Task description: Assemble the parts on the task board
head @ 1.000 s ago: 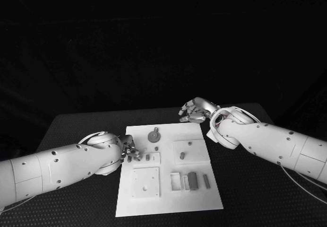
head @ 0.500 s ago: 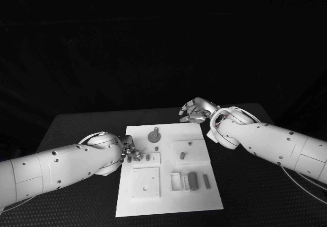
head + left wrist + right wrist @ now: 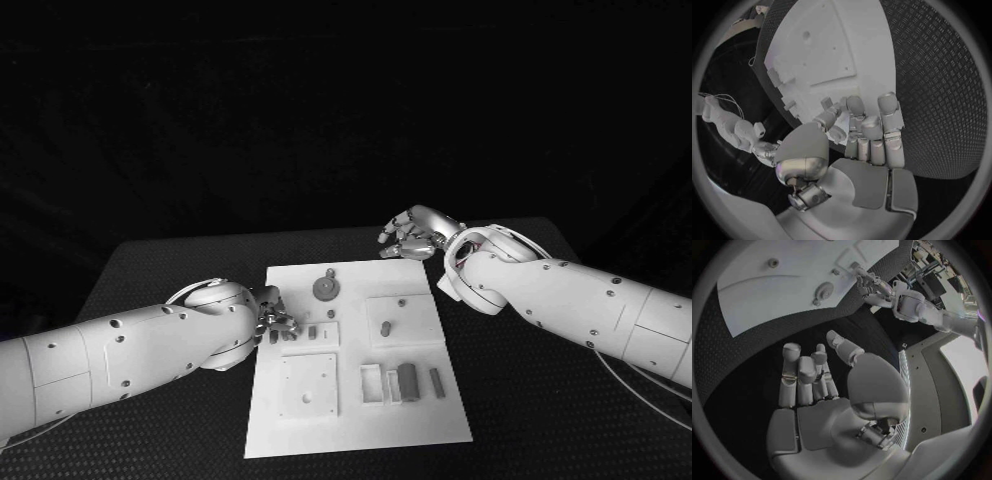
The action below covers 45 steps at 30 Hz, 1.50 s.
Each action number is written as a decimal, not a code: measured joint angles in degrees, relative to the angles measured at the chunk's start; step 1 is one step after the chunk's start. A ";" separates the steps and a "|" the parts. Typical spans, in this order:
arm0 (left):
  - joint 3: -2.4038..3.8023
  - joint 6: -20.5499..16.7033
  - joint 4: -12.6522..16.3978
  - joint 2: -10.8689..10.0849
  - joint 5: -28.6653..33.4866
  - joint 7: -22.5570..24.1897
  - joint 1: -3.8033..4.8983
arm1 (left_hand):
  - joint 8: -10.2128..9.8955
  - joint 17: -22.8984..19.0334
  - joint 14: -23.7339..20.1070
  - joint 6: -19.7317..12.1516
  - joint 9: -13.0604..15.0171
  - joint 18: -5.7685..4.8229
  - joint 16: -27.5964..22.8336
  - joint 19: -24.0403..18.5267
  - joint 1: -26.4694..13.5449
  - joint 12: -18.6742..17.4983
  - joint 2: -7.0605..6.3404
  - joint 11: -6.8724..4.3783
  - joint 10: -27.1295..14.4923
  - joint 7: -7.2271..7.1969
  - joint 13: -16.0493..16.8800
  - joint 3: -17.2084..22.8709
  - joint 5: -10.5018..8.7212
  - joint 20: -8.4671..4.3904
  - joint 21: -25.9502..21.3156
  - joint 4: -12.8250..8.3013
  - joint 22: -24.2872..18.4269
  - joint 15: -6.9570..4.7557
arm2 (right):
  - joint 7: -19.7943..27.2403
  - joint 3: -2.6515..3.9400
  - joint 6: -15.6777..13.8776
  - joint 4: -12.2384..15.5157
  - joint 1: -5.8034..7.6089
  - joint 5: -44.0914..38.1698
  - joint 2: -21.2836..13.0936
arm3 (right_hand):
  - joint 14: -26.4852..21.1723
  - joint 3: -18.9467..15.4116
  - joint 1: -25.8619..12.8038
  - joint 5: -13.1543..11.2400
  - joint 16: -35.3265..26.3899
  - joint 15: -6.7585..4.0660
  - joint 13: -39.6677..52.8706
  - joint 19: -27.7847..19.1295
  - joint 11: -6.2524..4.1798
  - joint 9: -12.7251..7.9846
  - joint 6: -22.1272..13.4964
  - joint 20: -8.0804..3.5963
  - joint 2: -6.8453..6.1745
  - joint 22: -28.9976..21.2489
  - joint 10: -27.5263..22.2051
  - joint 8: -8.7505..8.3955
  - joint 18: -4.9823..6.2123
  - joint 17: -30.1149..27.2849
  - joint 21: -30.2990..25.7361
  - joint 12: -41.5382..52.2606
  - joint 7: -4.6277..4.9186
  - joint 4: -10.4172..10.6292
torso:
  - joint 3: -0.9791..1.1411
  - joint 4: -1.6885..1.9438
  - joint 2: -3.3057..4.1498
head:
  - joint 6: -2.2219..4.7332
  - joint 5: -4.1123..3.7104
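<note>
overhead, from the head view, the white task board (image 3: 361, 400) lies lengthwise in the middle of the black table (image 3: 159, 270), between the two arms. the left hand (image 3: 274, 322) sits at the board's left edge, fingers curled down beside a small upright part (image 3: 312, 331); whether it touches or pinches anything cannot be told from this angle. the right hand (image 3: 414, 234) hovers just past the board's far right corner, over the table, holding nothing, its fingers loosely bent and apart. counted on the board: one round disc part (image 3: 327, 288) near the far end, one small peg (image 3: 387, 327) right of centre, and two dark bars (image 3: 408, 381) lying side by side near the right edge.

next, the left wrist view: the left hand (image 3: 864, 135) reaches its curled fingertips to the board's edge (image 3: 848, 60), close to small parts along that rim; contact is not clear.

lastly, the right wrist view: the right hand (image 3: 817, 390) is relaxed and empty above the bare table, well apart from the board (image 3: 786, 285), where the disc part (image 3: 824, 290) shows, with the left hand (image 3: 869, 285) at the board's far side.
</note>
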 measured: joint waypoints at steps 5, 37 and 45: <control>-0.01 0.00 -0.10 0.03 0.03 0.00 -0.01 | 0.00 0.06 -0.07 -0.01 0.00 -0.01 0.00 0.00 -0.39 0.00 -0.45 0.00 0.00 -0.01 0.00 0.12 0.00 0.01 0.00 0.50 0.04 -0.07 | -0.01 0.00 0.00 0.00 0.00 0.00 -0.01 | 0.00 0.00 0.00 0.00 0.00 0.00 0.00 0.00 0.00 0.00 -0.19 0.00 0.00 0.00 0.00 0.00 0.00 0.00 0.00 0.00 0.13 0.00 | -0.02 0.02 -0.01 | -0.01 -0.01; -0.01 0.03 -0.27 0.48 0.08 -0.02 -0.02 | 0.23 0.16 -0.07 -0.04 0.00 -0.04 0.00 0.00 -2.67 0.23 -4.35 0.01 -0.01 -0.24 0.09 0.05 0.00 0.05 0.22 3.57 0.02 -0.03 | -0.02 0.00 0.03 0.01 0.00 0.00 -0.04 | 0.00 0.16 0.00 0.00 0.00 0.00 0.01 0.00 0.21 0.04 0.00 0.01 0.00 0.00 -0.21 0.00 0.00 -0.04 0.00 0.00 0.24 0.16 | -0.01 0.00 -0.02 | -0.07 -0.13; 0.00 0.03 -0.34 0.52 0.09 -0.01 -0.02 | 0.23 0.22 0.00 -0.12 0.05 -0.05 0.00 0.00 -2.67 0.23 -4.35 0.01 -0.01 -0.32 0.15 0.05 0.00 0.05 0.22 3.57 0.02 0.06 | -0.02 0.00 0.04 -0.03 0.00 0.00 -0.03 | 0.00 0.16 0.00 0.00 0.00 0.00 0.01 -0.01 0.20 0.03 0.00 0.01 0.00 0.00 -0.21 0.00 0.00 -0.04 0.00 0.00 0.22 0.16 | -0.01 -0.02 -0.02 | -0.10 -0.14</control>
